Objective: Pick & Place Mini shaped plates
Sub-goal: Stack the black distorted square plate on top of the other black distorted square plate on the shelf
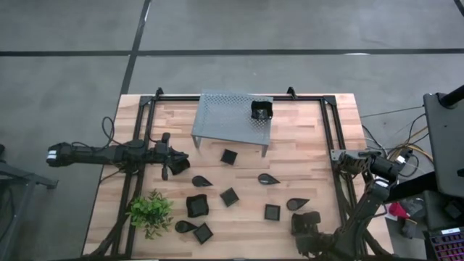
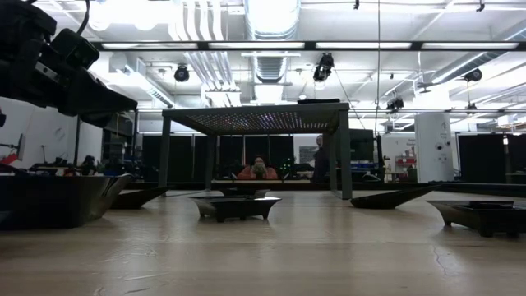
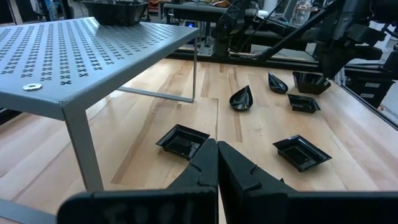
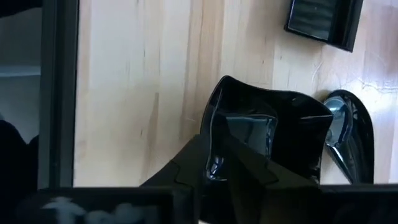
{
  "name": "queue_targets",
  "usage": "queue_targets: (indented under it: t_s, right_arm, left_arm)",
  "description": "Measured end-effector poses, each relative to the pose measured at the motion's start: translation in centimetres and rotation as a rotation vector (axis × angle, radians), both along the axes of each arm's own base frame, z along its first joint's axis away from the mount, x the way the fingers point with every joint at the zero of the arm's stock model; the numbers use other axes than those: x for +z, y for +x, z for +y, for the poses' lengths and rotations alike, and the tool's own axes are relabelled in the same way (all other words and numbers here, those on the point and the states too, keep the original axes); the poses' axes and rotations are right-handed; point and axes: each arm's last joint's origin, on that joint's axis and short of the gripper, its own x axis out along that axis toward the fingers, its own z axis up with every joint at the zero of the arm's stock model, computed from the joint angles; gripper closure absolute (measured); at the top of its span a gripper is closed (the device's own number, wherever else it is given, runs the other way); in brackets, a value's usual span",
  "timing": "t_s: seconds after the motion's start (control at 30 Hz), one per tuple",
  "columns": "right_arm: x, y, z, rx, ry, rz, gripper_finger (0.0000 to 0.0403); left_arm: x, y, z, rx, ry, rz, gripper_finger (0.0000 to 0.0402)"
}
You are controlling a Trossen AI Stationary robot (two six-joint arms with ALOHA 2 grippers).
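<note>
Left gripper (image 1: 176,165) near the surface's (image 1: 304,138) left edge, fingers (image 3: 205,165) pressed together on nothing, pointed toward a square plate (image 3: 182,140) just ahead; plant (image 1: 151,211) at the front left corner; small black plates scattered across the middle and front, square and teardrop alike; rack (image 1: 232,116) at the back centre with one plate on top (image 1: 261,110) at its right end; right gripper (image 1: 306,226) low at the front right, fingers slightly open at the rim of a larger plate (image 4: 267,134), a teardrop plate (image 4: 348,134) touching or just beside it. Risks, as a judgement: thin rim grip letting that glossy plate tilt or slip on the lift; neighbouring teardrop nudged or dragged along; rack edge clipped on the way over.
</note>
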Motion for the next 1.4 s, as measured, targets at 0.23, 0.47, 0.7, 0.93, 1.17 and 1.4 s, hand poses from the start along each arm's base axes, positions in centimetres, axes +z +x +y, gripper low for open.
queue_targets:
  t_s: [0.23,0.47,0.7,0.93,1.17,1.4]
  right_arm:
    - [-0.3,-0.1,0.2,-0.001,0.036,0.02,0.0326]
    - [-0.9,-0.3,-0.2,0.001,0.017,0.034,0.0325]
    - [-1.0,-0.3,-0.3,-0.001,0.015,0.039,0.0347]
    - [-1.0,-0.3,-0.4,0.01,0.004,0.045,0.0391]
    - [-0.2,-0.4,-0.7,0.009,-0.068,0.049,0.0394]
    - [1.9,0.0,-0.8,0.037,-0.17,-0.01,0.0394]
  left_arm:
    - [0.0,0.0,0.0,0.0,0.0,0.0,0.0401]
    - [0.0,0.0,0.0,0.0,0.0,0.0,0.0401]
    - [0.0,0.0,0.0,0.0,0.0,0.0,0.0401]
    - [0.0,0.0,0.0,0.0,0.0,0.0,0.0401]
    - [0.0,0.0,0.0,0.0,0.0,0.0,0.0401]
    - [0.0,0.0,0.0,0.0,0.0,0.0,0.0401]
